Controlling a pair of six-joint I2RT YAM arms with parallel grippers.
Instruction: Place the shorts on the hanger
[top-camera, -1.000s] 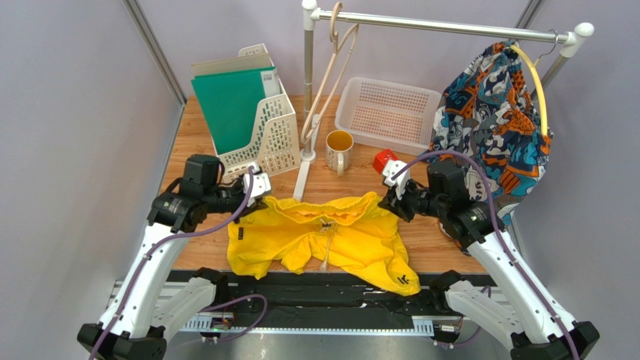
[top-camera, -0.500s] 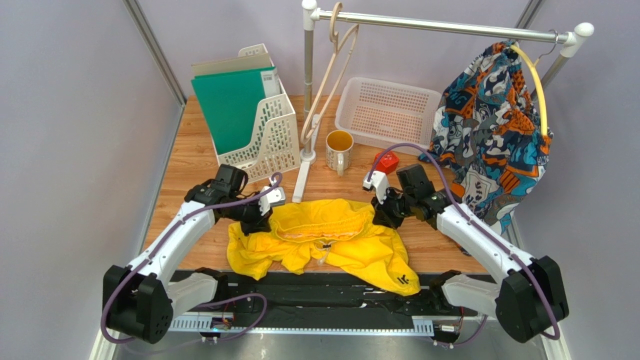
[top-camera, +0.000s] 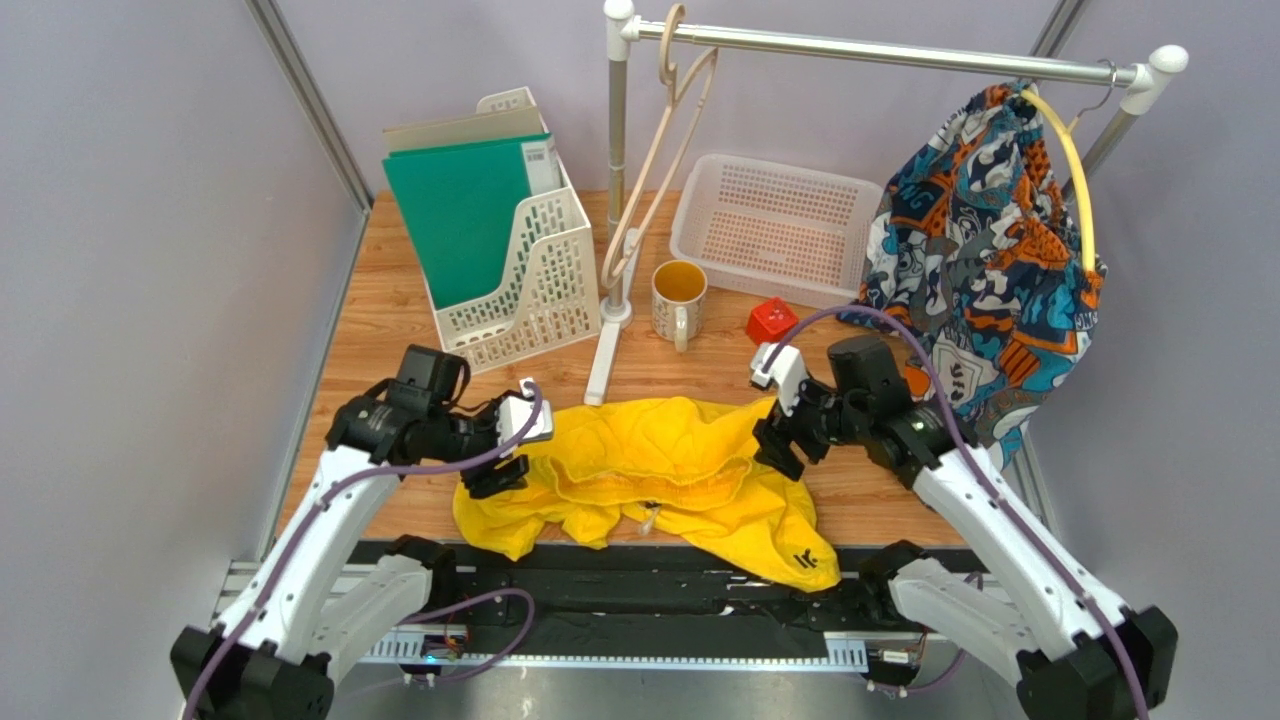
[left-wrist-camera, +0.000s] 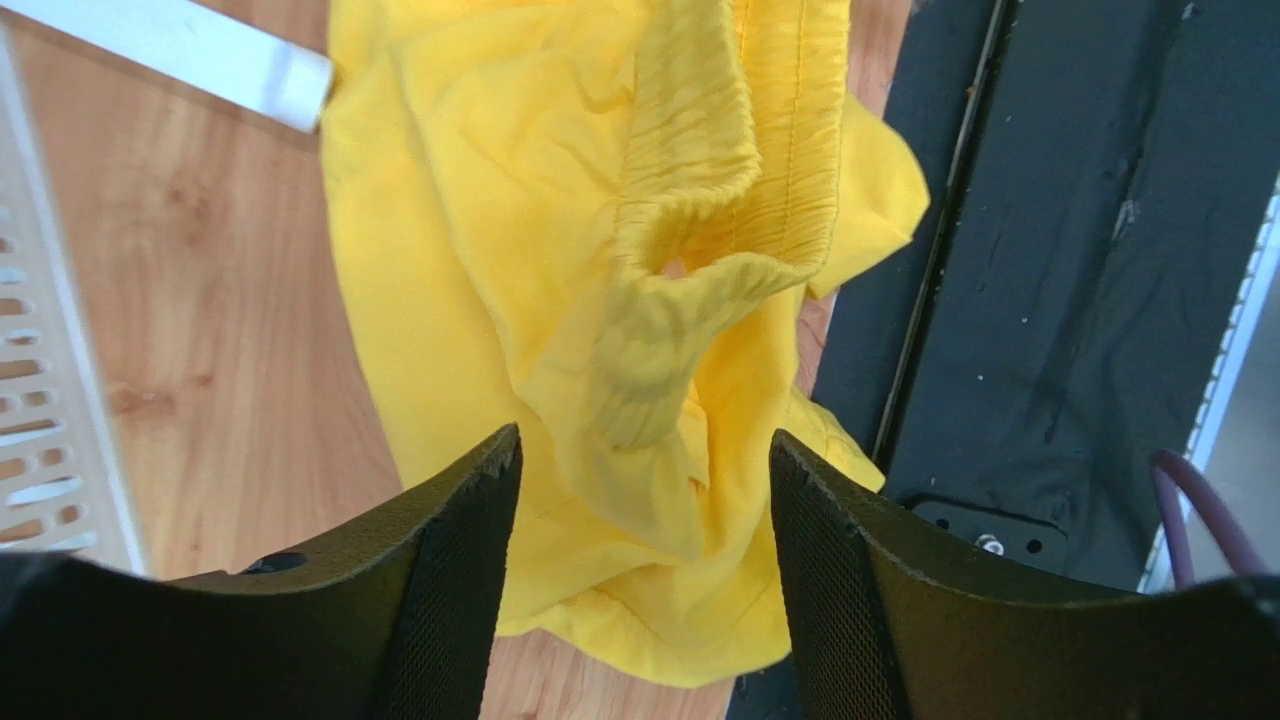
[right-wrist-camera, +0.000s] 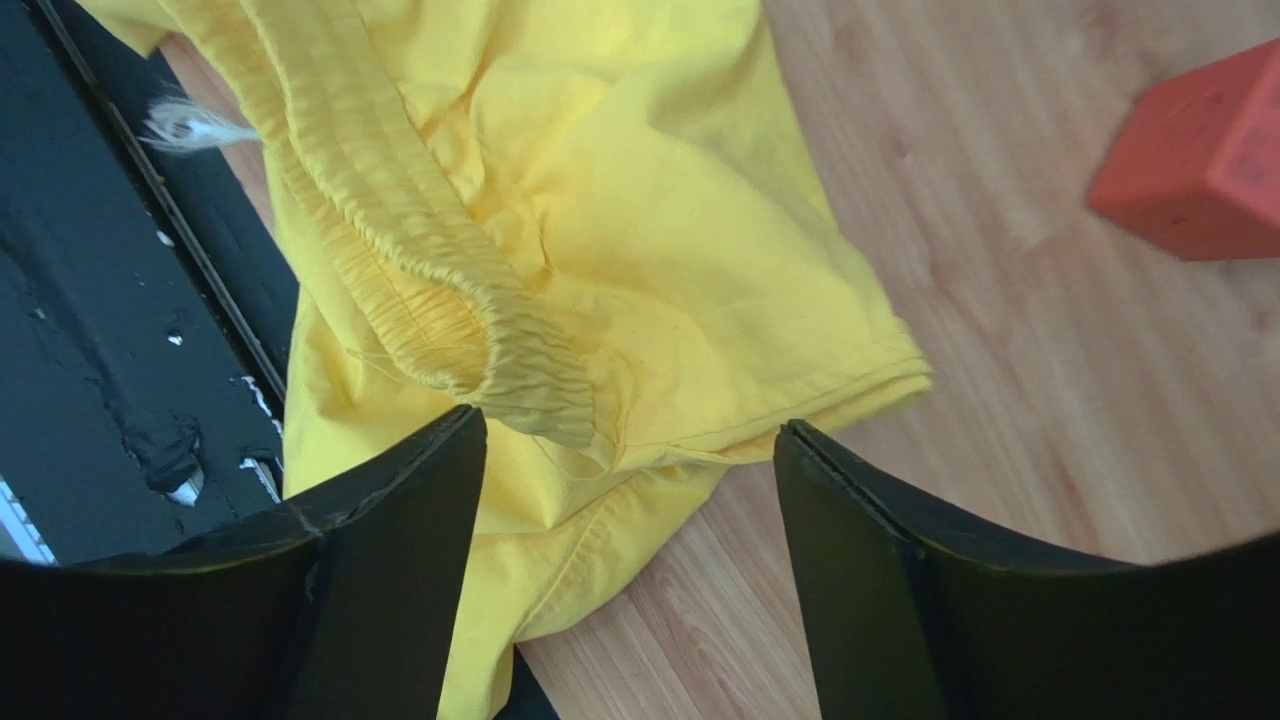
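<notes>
The bright yellow shorts (top-camera: 661, 465) lie bunched on the wooden table near its front edge, with the waistband folded over itself. My left gripper (top-camera: 504, 450) stands open at the shorts' left end; in the left wrist view its jaws (left-wrist-camera: 643, 443) are spread wide over the loose yellow cloth (left-wrist-camera: 496, 225). My right gripper (top-camera: 778, 443) is open at the right end, its jaws (right-wrist-camera: 631, 423) apart above the waistband and leg hem (right-wrist-camera: 646, 195). Neither holds any fabric. The pale beige hanger (top-camera: 661, 135) hangs from the rail at the back, away from both grippers.
A white file rack with green folders (top-camera: 496, 225) stands back left, with a mug (top-camera: 678, 300), a red block (top-camera: 772, 320) and a white basket (top-camera: 774, 225) behind the shorts. A patterned garment (top-camera: 984, 255) hangs at the right of the rail (top-camera: 887, 53). A black strip (top-camera: 646, 578) edges the table front.
Both grippers were shut on the waistband ends and have opened, letting go. The stretched waistband has dropped and the shorts lie slack and bunched on the table.
</notes>
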